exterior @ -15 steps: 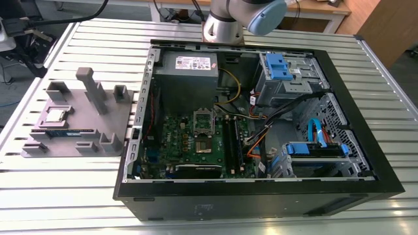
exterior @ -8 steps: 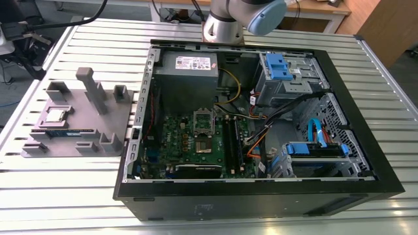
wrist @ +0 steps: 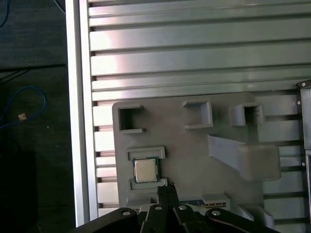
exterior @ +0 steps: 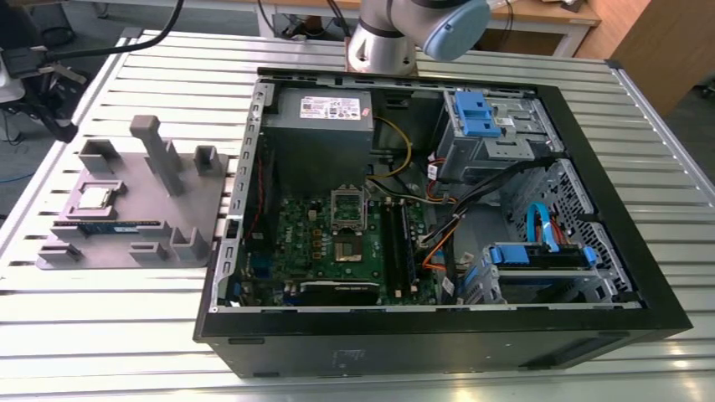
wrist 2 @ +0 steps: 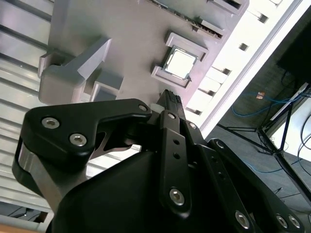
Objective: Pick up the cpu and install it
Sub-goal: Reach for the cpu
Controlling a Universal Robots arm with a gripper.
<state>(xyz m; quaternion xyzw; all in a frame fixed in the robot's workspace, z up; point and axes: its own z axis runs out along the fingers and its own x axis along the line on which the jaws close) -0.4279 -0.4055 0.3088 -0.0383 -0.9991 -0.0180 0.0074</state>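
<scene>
Fingers (wrist: 162,192) drawn close together, holding nothing, poised over the grey tray (wrist: 194,160) just beside the cpu (wrist: 145,170). Cpu sits in its square pocket, at the exterior view's left of the open computer case (exterior: 391,335). Slatted aluminium bench (wrist: 194,48); dark floor (wrist: 34,160) with a blue cable (wrist: 43,99) beyond its edge.

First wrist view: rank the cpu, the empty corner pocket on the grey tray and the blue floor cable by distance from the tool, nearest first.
1. cpu: seated in its pocket on the grey tray, right beside the tool.
2. empty corner pocket: same tray, beyond the cpu at the tray's corner.
3. blue cable: off the table, on the dark floor.
</scene>
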